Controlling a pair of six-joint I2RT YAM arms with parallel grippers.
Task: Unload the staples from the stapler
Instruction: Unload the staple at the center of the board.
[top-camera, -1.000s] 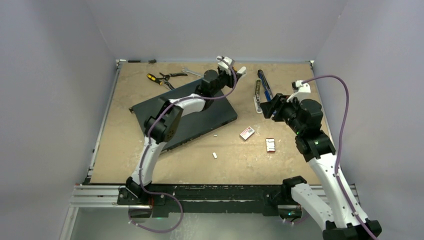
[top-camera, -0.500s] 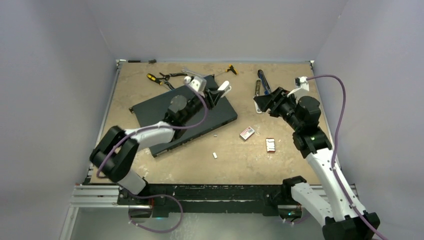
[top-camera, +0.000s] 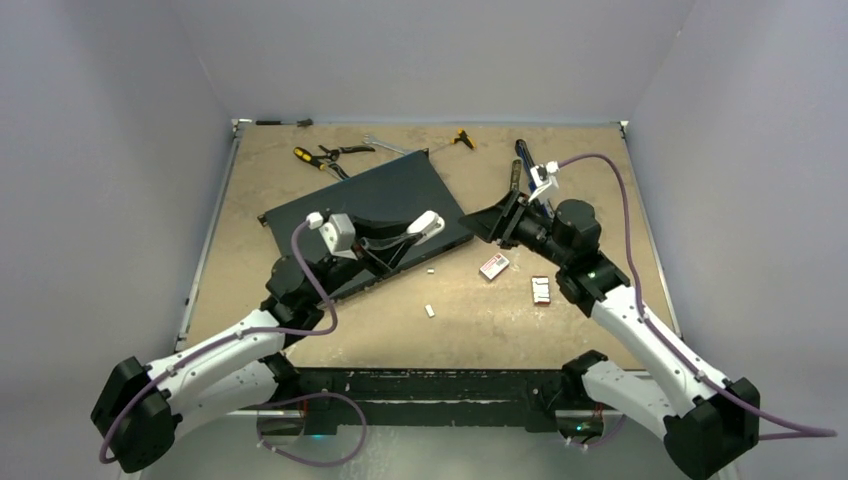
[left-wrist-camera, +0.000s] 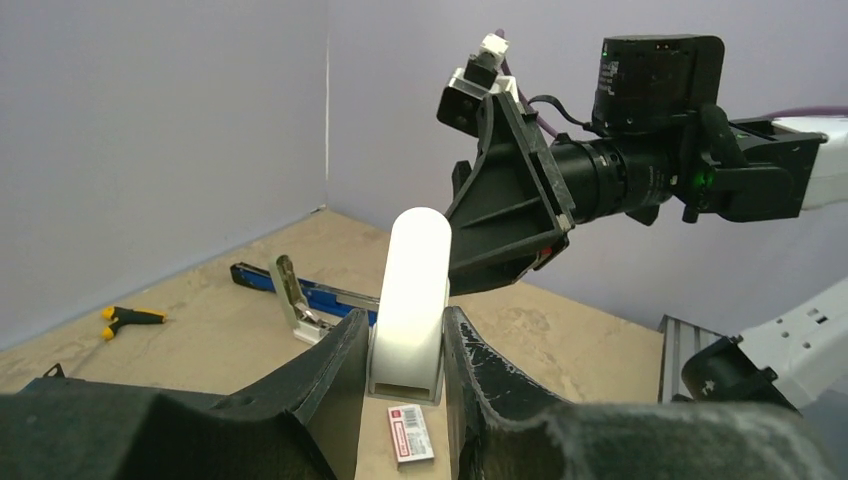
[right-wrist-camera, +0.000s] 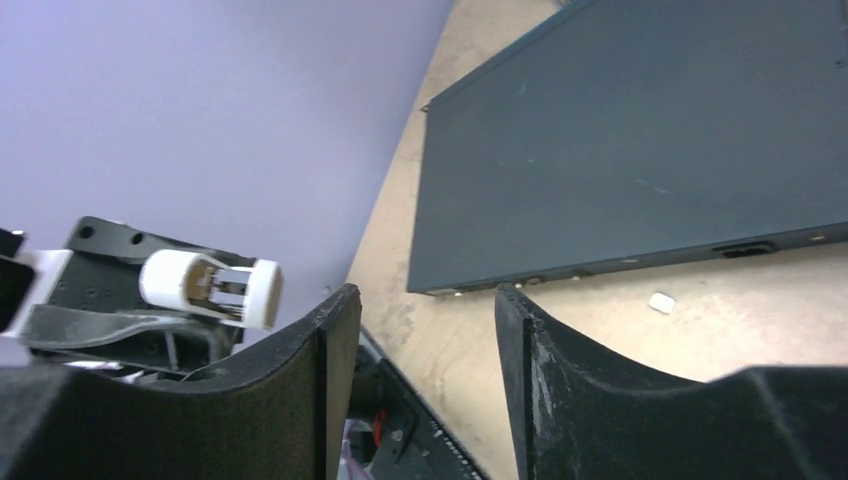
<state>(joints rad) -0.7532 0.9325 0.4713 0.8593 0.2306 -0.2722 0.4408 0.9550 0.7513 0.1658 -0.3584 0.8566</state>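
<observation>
While the left arm stretches high over the near desk (top-camera: 480, 330) in the top view, the left gripper (top-camera: 400, 240) pinches a white stapler (top-camera: 428, 222) over the right part of a dark flat slab (top-camera: 400, 185). The right gripper (top-camera: 475, 222) faces it from just beside, spread with nothing held. Two tiny pale bits, apparently the staples (top-camera: 430, 311), lie on the desk near the slab's front edge, apart from the stapler, and a red-and-white box (top-camera: 494, 266) lies to their right. From the left wrist, the stapler stands upright, clamped on both sides, with the right gripper hanging beyond it and a blue-and-silver bar (left-wrist-camera: 300, 295) on the desk behind. From the right wrist, the spread fingers (right-wrist-camera: 300, 400) frame the slab and one pale bit by its edge, with the stapler's end showing at far left.
</observation>
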